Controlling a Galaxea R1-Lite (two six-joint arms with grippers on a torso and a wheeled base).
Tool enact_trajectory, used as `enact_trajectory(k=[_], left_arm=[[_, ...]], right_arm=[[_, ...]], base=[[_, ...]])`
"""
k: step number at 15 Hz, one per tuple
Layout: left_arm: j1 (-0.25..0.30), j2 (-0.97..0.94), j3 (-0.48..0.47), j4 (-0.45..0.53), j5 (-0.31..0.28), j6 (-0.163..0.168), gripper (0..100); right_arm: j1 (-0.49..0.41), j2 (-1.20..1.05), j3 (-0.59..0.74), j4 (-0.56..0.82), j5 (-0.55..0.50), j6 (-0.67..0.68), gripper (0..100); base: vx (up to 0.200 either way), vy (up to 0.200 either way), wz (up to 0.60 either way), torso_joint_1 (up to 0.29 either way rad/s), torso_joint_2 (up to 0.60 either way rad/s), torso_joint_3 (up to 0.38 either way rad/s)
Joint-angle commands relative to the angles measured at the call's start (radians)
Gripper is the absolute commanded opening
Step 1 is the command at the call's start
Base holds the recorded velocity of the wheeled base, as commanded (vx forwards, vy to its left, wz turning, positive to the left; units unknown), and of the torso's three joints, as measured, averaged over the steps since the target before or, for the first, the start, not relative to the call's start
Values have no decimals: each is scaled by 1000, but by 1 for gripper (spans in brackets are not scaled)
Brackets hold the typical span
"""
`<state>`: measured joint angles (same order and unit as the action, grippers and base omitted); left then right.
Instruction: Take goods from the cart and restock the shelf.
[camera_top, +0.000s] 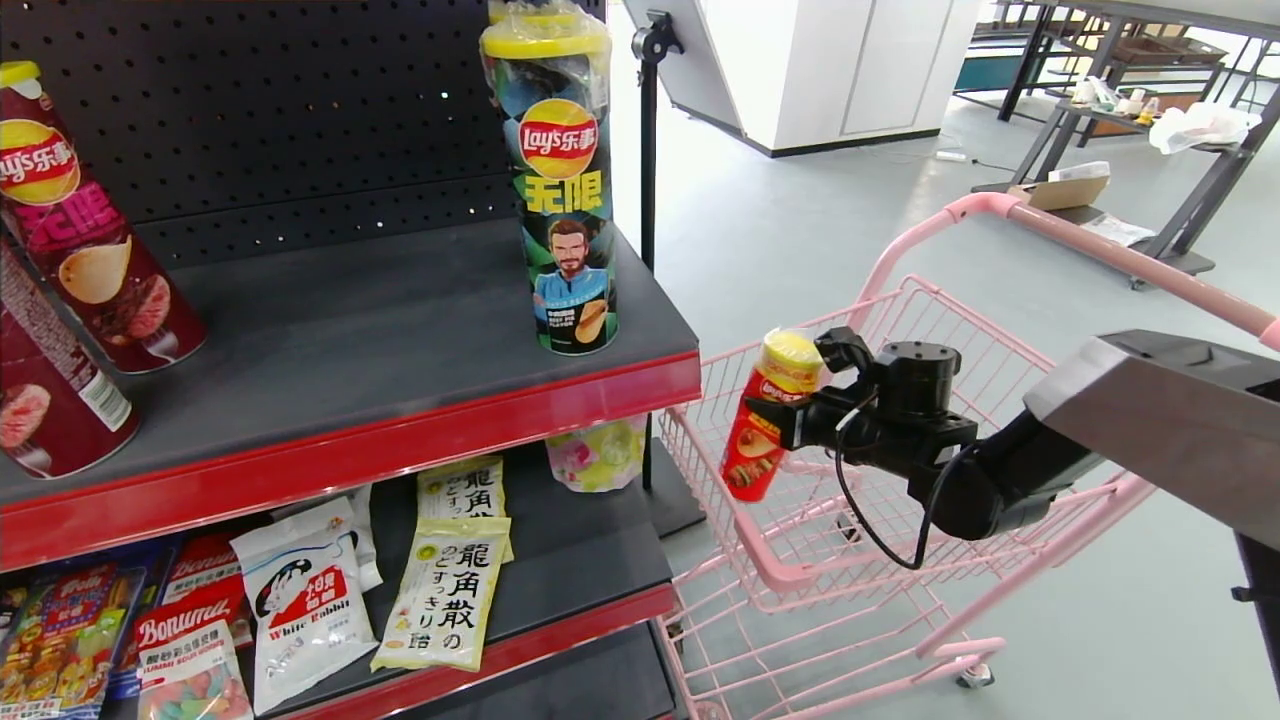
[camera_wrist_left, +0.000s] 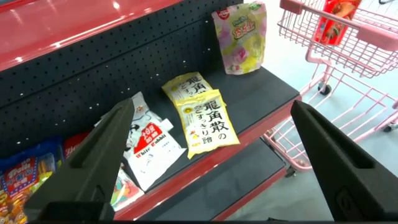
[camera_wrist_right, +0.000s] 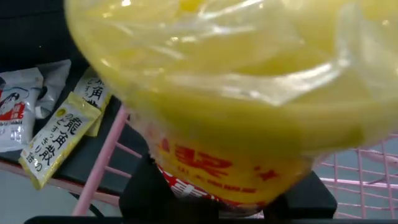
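While your right pincer (camera_top: 792, 408) is clamped on the crisp tube (camera_top: 760, 440), its fingers grip just under the yellow lid (camera_top: 792, 358). The tube hangs slightly tilted, foot below the pincer, at the top of the pink cart (camera_top: 765, 565) basket, at the end nearest the shelf (camera_top: 380, 330). The tube is red and wrapped in clear film. You can see a yellow-and-red roundel high on its label and a picture of crisps lower down.

Your left pincer (camera_wrist_left: 211, 155) is spread wide with nothing between its fingers. Beyond it, on the lower board, lie two yellow sachets (camera_wrist_left: 202, 118) printed with large black characters. A white bag (camera_wrist_left: 149, 146) with a red patch lies beside them. Farther off, a pastel pouch (camera_wrist_left: 239, 37) stands against the pegboard.

To the left of the right pincer, the upper board's red lip ends at a corner. A black post (camera_top: 648, 250) stands behind that end of the board. Past the corner, a tall tube (camera_top: 562, 190) in green and blue stands upright close to the lip, with a yellow lid and a portrait on its label. Farther left are two dark red tubes (camera_top: 85, 240), and a wide stretch of grey board lies between them and the tall tube.
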<state>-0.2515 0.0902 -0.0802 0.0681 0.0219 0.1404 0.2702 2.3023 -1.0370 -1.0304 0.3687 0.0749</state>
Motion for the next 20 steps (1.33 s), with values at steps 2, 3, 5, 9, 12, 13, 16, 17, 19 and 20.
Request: enact_trajectory(k=[2,3,5,9,12,13,16,17,19,20], left_arm=[[0,2,0,-1,-7,-1,100],[0,3,-9,-1,-7,-1,100],[0,26,-30,1,-4,-1,100],[0,233,-167,-1,-2,8,100],[-5,336,-210,-8,-16,25,100],[-3,336,-210,-7,-22,28,100],[-3,333,-213,-7,-17,30,100],[-3,339,-213,-7,-16,47,100],[-2,341,-211,-7,-8,120,100],[-2,341,-211,-7,3,136,100]], right_arm=[[-9,-285,132,76,-2,-67,0],[-26,-377,163,118,-4,-92,0],[-54,-551,196,224,-42,-119,0],[-45,-908,207,635,-198,-119,0],[-42,-1198,350,787,-254,-150,0],[-40,-1270,400,813,-281,-164,0],[-45,-1472,476,964,-297,-179,0],[-45,-1523,476,1040,-295,-181,0],[-46,-1555,471,1084,-297,-182,0],[-48,-1555,471,1084,-297,-185,0]], base=[[0,0,0,0,0,0],[0,0,0,0,0,0],[0,0,0,0,0,0],[0,0,0,0,0,0],[0,0,0,0,0,0],[0,0,0,0,0,0],[0,0,0,0,0,0],[0,0,0,0,0,0],[0,0,0,0,0,0],[0,0,0,0,0,0]])
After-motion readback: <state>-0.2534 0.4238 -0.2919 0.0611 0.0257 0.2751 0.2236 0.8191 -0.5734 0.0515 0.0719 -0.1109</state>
